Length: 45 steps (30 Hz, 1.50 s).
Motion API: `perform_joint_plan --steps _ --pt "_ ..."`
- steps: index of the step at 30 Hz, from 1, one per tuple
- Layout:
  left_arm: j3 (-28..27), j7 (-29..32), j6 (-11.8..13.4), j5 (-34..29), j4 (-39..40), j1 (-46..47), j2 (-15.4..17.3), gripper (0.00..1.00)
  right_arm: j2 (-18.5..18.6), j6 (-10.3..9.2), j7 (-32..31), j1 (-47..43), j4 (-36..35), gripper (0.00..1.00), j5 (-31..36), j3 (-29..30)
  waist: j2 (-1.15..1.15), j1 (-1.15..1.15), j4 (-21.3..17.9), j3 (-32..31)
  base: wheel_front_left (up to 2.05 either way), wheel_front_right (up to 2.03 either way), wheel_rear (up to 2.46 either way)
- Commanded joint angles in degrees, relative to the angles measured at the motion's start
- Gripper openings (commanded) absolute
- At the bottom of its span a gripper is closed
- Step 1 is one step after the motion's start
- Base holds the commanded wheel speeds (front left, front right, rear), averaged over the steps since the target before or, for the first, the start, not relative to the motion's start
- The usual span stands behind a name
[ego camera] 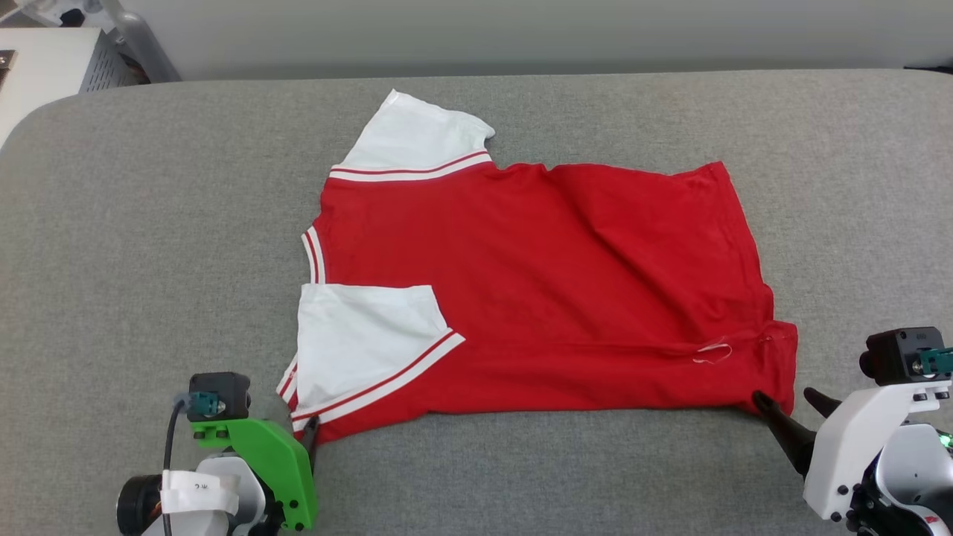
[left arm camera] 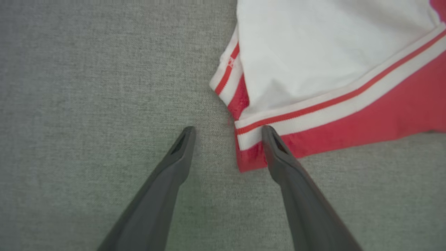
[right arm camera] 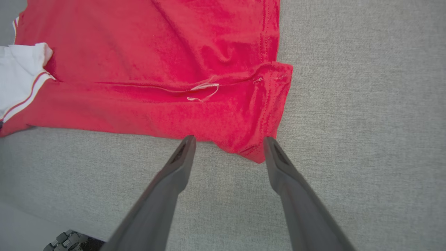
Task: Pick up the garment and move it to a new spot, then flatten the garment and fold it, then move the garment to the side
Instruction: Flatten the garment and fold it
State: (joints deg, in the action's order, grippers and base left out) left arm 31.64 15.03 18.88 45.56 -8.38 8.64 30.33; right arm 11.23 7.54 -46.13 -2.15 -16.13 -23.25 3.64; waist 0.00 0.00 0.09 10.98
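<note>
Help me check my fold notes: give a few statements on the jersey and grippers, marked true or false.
1. The jersey lies spread on the grey surface. True.
2. The left gripper is shut on a sleeve. False: its jaws are open, at the jersey's near collar-end corner.
3. The right gripper is open at the hem corner. True.
4. Both sleeves stick outward. False: the near sleeve is folded over the red body, while the far sleeve sticks out.
</note>
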Motion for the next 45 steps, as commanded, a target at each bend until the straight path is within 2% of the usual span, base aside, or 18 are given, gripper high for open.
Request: perform_joint_plan --steps 1,5,7,11,20,31,41,42,44,45 --pt "-0.09 -0.20 -0.19 0.55 -0.86 1.10 -0.41 1.00 -0.20 -0.05 0.33 0.18 -0.35 1.00 0.46 0.02 0.00 0.00 -0.38 1.24 0.00 0.00 0.00" --pt "0.82 1.84 -2.33 1.84 -2.95 2.21 -0.90 0.98 0.41 -0.05 0.48 1.13 -0.30 1.00 1.00 -0.20 0.00 0.00 -0.59 2.55 0.00 0.00 0.00" --pt "1.73 3.23 -3.30 2.18 -4.04 2.37 -0.95 0.00 0.55 -0.05 0.47 1.82 -0.27 1.00 1.17 -0.16 0.00 0.00 -0.60 2.82 0.00 0.00 0.00" --pt "1.99 3.60 -4.80 3.33 -5.12 2.43 -1.59 0.00 0.76 -0.05 0.48 2.55 0.20 1.00 1.58 0.03 0.00 0.00 -0.33 2.57 0.00 0.00 0.00" --pt "-1.29 -3.91 -3.97 2.27 -2.18 2.88 -1.36 0.00 0.60 -0.05 -0.44 2.36 3.60 1.00 4.63 2.86 0.00 0.00 1.56 0.38 0.00 0.00 0.00" --pt "-1.24 -1.90 -1.14 1.56 8.44 2.30 0.35 0.00 -0.45 -0.05 -0.73 4.72 11.03 1.00 7.47 2.82 0.00 0.00 3.37 1.28 0.00 0.00 0.00" --pt "-0.63 -0.40 -0.01 1.20 11.75 2.11 1.07 0.00 -1.50 -0.05 -2.08 6.45 16.88 1.00 7.83 1.43 0.00 0.00 4.36 3.27 0.00 0.00 0.00" --pt "-0.58 -0.28 0.10 1.17 11.89 2.09 1.14 0.00 -1.72 -0.05 -2.73 6.30 17.36 0.82 7.25 1.09 0.00 0.00 4.40 3.34 0.00 0.00 0.00" --pt "-0.44 -0.10 0.24 1.13 12.09 2.00 1.20 0.00 -1.51 -0.05 -3.53 6.03 18.03 0.18 6.82 0.42 0.00 0.00 4.44 3.34 0.00 0.00 0.00" --pt "-0.37 -0.03 0.29 1.14 12.17 1.95 1.19 0.00 -1.35 -0.05 -3.68 5.94 18.26 0.00 6.73 0.20 0.00 0.00 4.45 3.29 0.00 0.00 0.00"
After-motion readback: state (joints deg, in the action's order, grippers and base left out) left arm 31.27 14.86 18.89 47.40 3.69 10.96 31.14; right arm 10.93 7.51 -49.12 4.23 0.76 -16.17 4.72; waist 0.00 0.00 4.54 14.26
